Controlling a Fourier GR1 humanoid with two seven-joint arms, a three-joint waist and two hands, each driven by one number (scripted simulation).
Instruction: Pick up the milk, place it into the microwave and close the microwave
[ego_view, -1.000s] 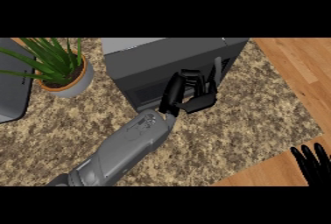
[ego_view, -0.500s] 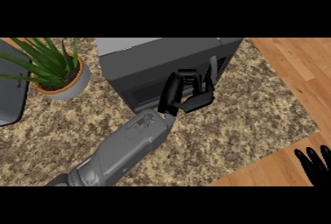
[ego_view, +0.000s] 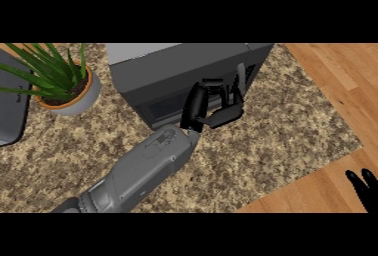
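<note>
- The left hand (ego_view: 210, 105) is raised against the front of the microwave (ego_view: 184, 75), fingers curled and holding nothing.
- The microwave sits at the counter's (ego_view: 280, 130) far edge; its door appears shut or nearly so.
- The milk is not visible, judged to be inside already.
- Step in hand: closing the door. Next move calls for pressing it flush.
- The right hand (ego_view: 363, 187) rests open at the counter's near right corner.
- A potted plant (ego_view: 63, 82) stands at the far left.

The microwave (ego_view: 188, 75) stands at the back of the tabletop (ego_view: 280, 135), with the potted plant (ego_view: 63, 82) to its left. The left hand (ego_view: 210, 105) is against the microwave's front. The right hand (ego_view: 364, 185) shows at the lower right edge.
</note>
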